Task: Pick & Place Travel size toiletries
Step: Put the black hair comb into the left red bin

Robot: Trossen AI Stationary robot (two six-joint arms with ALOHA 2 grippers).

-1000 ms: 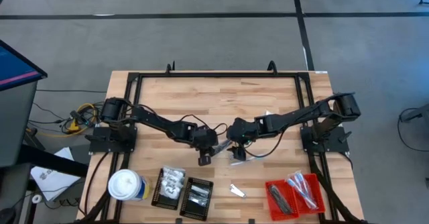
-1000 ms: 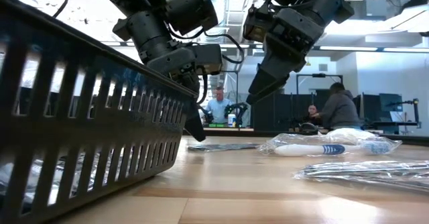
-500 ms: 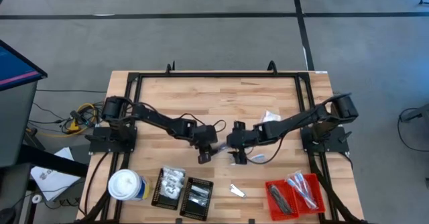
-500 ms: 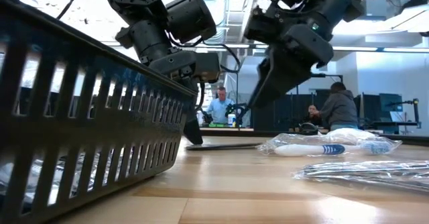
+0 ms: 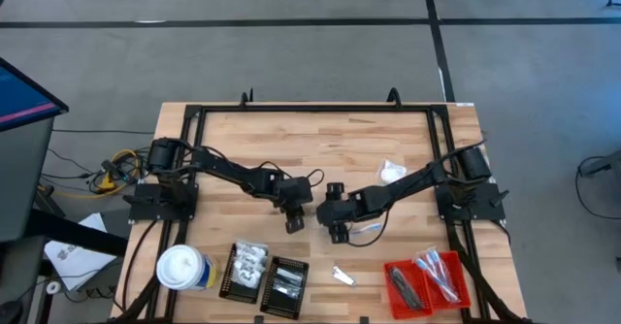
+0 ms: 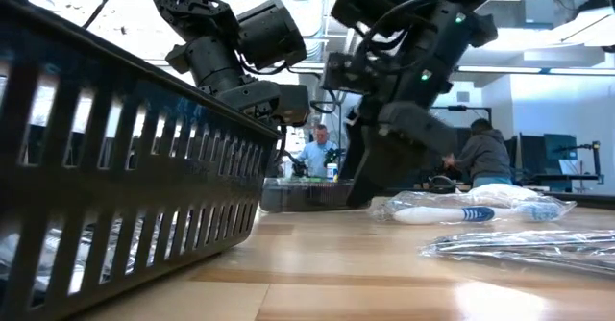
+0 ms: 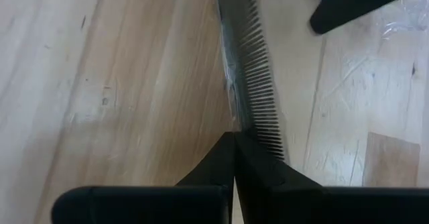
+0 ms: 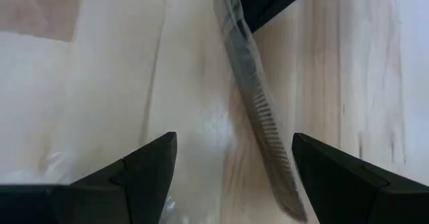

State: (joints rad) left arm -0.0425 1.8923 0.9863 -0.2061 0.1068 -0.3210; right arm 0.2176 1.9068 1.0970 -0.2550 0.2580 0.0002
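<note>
A dark grey comb (image 7: 251,70) in clear wrap sits near the table's middle, between both grippers. It shows in the low view as a dark bar (image 6: 307,194). My left gripper (image 5: 294,224) is shut on one end of it. My right gripper (image 5: 340,233) is open and low, its fingers (image 8: 144,163) standing on either side of the comb's other end (image 8: 258,110) without touching. A wrapped toothbrush (image 6: 461,210) lies on the wood beside them. My left gripper (image 7: 234,140) pinches the comb's near end (image 7: 242,120) between its two shut fingers, slanting down from above. The comb runs straight ahead, in line with the fingers. It sits low over the table; whether its far end rests on the wood cannot be told.
Along the near edge stand a white-topped canister (image 5: 184,269), two black ribbed trays (image 5: 247,269) (image 5: 286,285) and a red tray (image 5: 427,283) holding items. A silvery sachet (image 5: 343,276) lies between them, a white packet (image 5: 391,172) farther right. Clear packets (image 6: 528,244) lie in front.
My right arm has swung toward the table's left and near edge and come down until its open fingers flank the comb. The comb, lying flat a second ago, now stands higher and on edge in my left gripper's hold.
</note>
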